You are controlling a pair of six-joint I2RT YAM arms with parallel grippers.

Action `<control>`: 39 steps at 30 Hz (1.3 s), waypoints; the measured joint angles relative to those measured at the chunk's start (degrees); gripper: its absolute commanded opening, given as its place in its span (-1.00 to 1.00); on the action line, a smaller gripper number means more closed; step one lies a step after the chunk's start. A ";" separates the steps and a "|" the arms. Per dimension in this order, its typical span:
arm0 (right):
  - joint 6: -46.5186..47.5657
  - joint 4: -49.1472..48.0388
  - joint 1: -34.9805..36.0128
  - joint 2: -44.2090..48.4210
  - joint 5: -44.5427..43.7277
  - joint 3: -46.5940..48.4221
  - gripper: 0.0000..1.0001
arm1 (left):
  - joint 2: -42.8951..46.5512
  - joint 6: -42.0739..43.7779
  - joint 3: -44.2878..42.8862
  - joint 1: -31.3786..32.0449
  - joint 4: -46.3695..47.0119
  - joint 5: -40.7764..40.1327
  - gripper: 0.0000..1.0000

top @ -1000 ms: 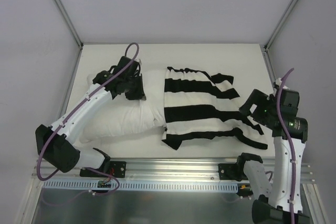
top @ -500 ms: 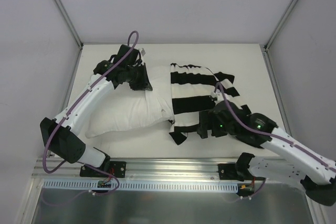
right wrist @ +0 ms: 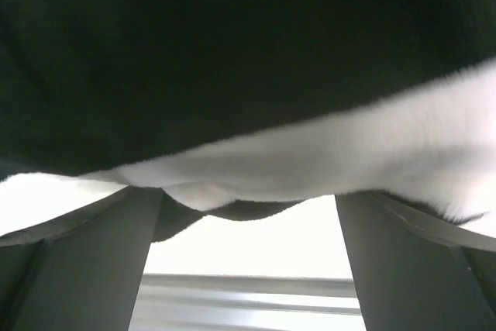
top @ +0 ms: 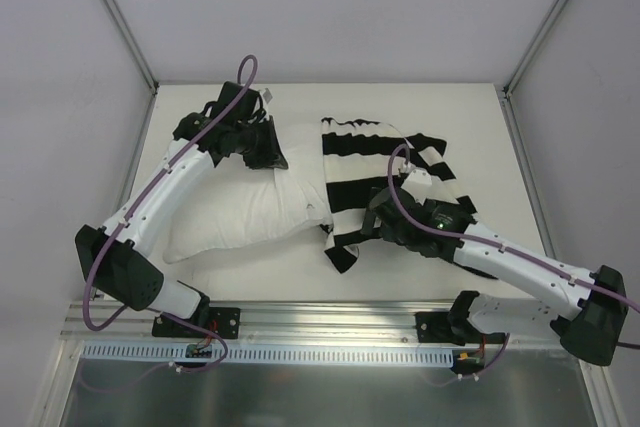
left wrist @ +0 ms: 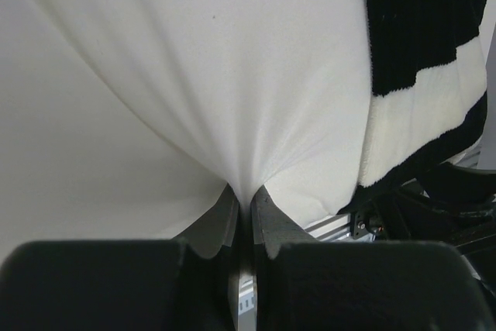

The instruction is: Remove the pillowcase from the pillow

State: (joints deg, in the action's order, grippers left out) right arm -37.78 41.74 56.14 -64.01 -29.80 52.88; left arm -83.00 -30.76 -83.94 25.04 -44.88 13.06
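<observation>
Across the bench [top: 470,117], the pillow [top: 235,217] lies mostly bared, pinched tight by the left end effector [left wrist: 246,205]; the pillowcase [top: 365,162] apparently sheathes only its 3 o'clock end, lying beneath the spread-open right end effector [right wrist: 248,211].

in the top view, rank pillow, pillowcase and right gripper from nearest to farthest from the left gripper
1. pillow: pinched on its upper face by the left gripper.
2. pillowcase: just to the right, meeting the pillow's right end.
3. right gripper: farthest, right and nearer the bases, at the pillowcase's near part.
</observation>
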 measured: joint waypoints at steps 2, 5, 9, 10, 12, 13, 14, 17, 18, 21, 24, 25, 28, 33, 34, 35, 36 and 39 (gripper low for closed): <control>-2.67 -2.71 -0.31 1.60 -0.44 -2.56 0.97 | 0.20 0.00 0.04 -0.26 0.00 0.02 -1.00; -5.86 -8.50 -0.42 5.81 -1.36 -9.70 -0.27 | 0.57 -0.02 0.22 -0.39 -0.02 0.24 -1.00; -7.32 -12.72 -0.48 9.20 -2.73 -14.67 -0.99 | 0.63 -0.04 0.22 -0.42 -0.02 0.85 -1.00; -7.43 -13.11 -0.50 9.49 -3.50 -14.56 -0.99 | 0.63 -0.02 0.22 -0.55 0.00 0.96 -1.00; -7.19 -12.46 -0.57 10.23 -5.03 -13.92 -0.99 | 0.83 -0.02 0.24 -1.38 0.00 1.75 -1.00; -7.06 -11.74 -0.92 10.78 -5.92 -13.46 -0.99 | 1.01 0.00 0.33 -2.14 0.02 2.32 -1.00; -6.80 -10.88 -1.64 11.74 -6.69 -12.96 -0.99 | 1.27 0.04 0.37 -3.17 -0.02 3.08 -1.00; -5.42 -9.53 -6.14 17.64 -7.52 -12.79 -0.99 | 2.14 0.09 0.48 -7.34 -0.17 5.73 -1.00; -4.76 -9.33 -8.48 20.65 -7.30 -12.79 -0.99 | 2.40 0.07 0.50 -8.59 -0.31 6.49 -1.00; -3.02 -9.14 -15.21 27.89 -5.88 -12.76 -0.99 | 3.45 0.09 0.50 -12.15 -0.81 9.40 -1.00; -1.55 -8.09 -19.63 31.45 -3.45 -12.68 -0.99 | 4.24 0.11 0.50 -13.25 -1.33 11.76 -1.00; -1.03 -7.54 -20.50 31.76 -2.60 -12.68 -0.99 | 4.39 0.11 0.50 -13.38 -1.49 12.46 -1.00; 0.50 -6.27 -23.19 31.98 -0.26 -12.33 -0.99 | 4.48 0.13 0.50 -13.92 -1.73 14.16 -1.00; 4.66 -3.89 -32.52 31.91 4.63 -8.35 -0.99 | 4.74 0.44 0.50 -17.81 -1.70 16.72 -1.00; 5.77 -3.39 -35.69 31.78 5.88 -7.41 -0.99 | 4.98 0.66 0.44 -19.34 -1.68 16.85 -1.00; 7.02 -2.32 -39.74 31.54 6.99 -6.43 -0.99 | 5.27 0.83 0.26 -21.18 -1.42 16.74 -1.00; 8.11 -1.31 -43.93 31.32 8.13 -5.64 -0.99 | 5.55 1.05 -0.22 -23.19 -1.14 16.72 -1.00; 10.56 1.16 -53.16 30.34 10.14 -4.92 -0.99 | 6.38 1.51 -1.79 -27.61 0.17 16.65 -1.00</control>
State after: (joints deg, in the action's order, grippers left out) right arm -27.22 42.89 2.98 -33.67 -19.66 47.97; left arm -76.62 -29.26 -85.73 -2.57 -44.71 29.71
